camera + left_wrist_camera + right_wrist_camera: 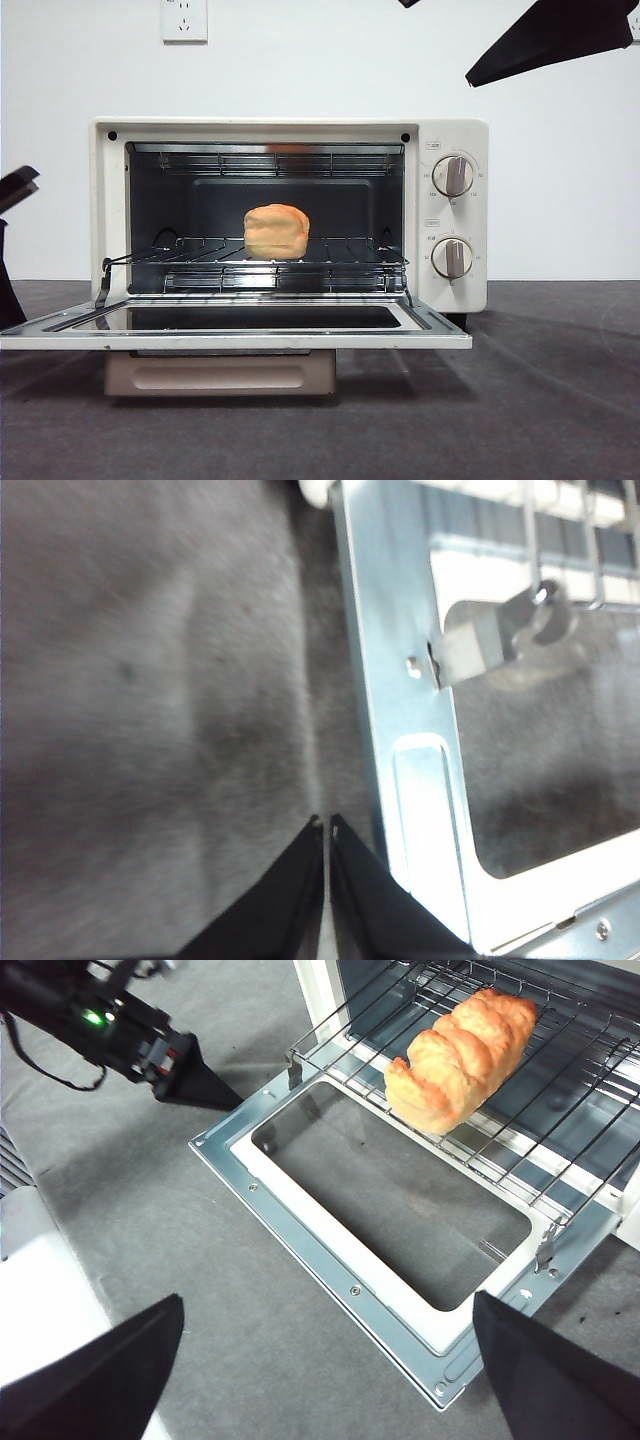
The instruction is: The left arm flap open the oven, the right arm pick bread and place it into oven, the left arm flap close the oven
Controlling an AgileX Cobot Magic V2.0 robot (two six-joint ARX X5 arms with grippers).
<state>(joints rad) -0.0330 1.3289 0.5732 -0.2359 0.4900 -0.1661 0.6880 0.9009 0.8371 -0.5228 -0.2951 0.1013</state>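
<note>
The cream-white oven [452,135] stands open, its door [240,338] folded flat toward the front. The golden bread [276,231] lies on the wire rack [350,262] inside; in the right wrist view the bread [462,1052] lies near the rack's front edge. My left gripper [326,825] is shut, empty, low over the mat just beside the door's metal frame [395,680]. The front view shows it as a dark tip [14,188] at the left edge. My right gripper [328,1305] is open and empty, high above the door and back from it, seen dark [545,38] at the upper right.
Two round knobs [452,176] sit on the oven's right panel. A wall socket [184,18] is behind the oven. Grey mat [540,400] covers the table. A white object [40,1300] lies beside the mat, away from the oven.
</note>
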